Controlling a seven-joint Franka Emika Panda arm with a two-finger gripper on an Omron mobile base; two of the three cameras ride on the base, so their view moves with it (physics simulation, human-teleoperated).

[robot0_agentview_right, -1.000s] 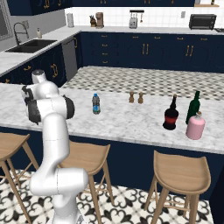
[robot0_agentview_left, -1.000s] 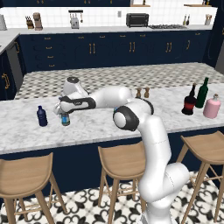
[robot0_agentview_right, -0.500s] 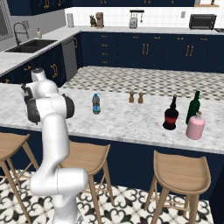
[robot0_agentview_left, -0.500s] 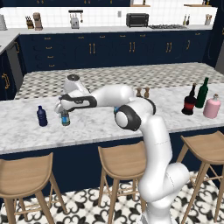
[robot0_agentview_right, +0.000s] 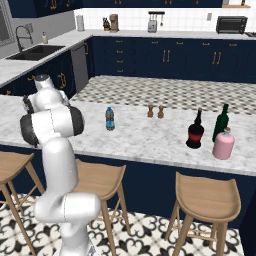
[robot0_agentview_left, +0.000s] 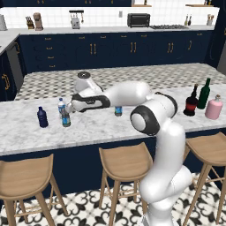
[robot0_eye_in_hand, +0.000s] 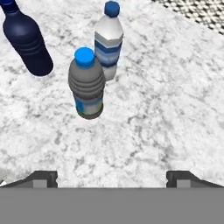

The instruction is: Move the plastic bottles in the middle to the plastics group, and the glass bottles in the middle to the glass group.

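A grey-tinted plastic bottle (robot0_eye_in_hand: pixel 86 84) with a blue cap stands upright on the marble island counter (robot0_agentview_left: pixel 110 128) at its left end, just beside the pale water bottle (robot0_eye_in_hand: pixel 108 42) and near the solid navy bottle (robot0_eye_in_hand: pixel 27 41), so it appears delivered to the plastics group. The gripper (robot0_eye_in_hand: pixel 111 177) sits a little back from it with its two finger tips spread wide and nothing between them; from the left base camera the gripper (robot0_agentview_left: pixel 70 106) hangs just right of that bottle (robot0_agentview_left: pixel 65 118). A second grey-tinted bottle (robot0_agentview_right: pixel 109 119) stands alone mid-counter, close by the arm's forearm and well apart from both groups, and looks to be the one job left. At the far right, the dark squat bottle with the red band (robot0_agentview_right: pixel 195 131) stands near the tall green bottle (robot0_agentview_right: pixel 220 123) and the pink bottle (robot0_agentview_right: pixel 223 144), so the glass side reads as sorted. Two small shakers (robot0_agentview_right: pixel 155 111) sit farther back on the island. By this reckoning roughly two of three bottles are placed. Against the frames of a second earlier, the bottles hold their places; the hand seems to have edged slightly back and up from the delivered bottle, and the fingers have spread a touch wider, consistent with a release just finished.
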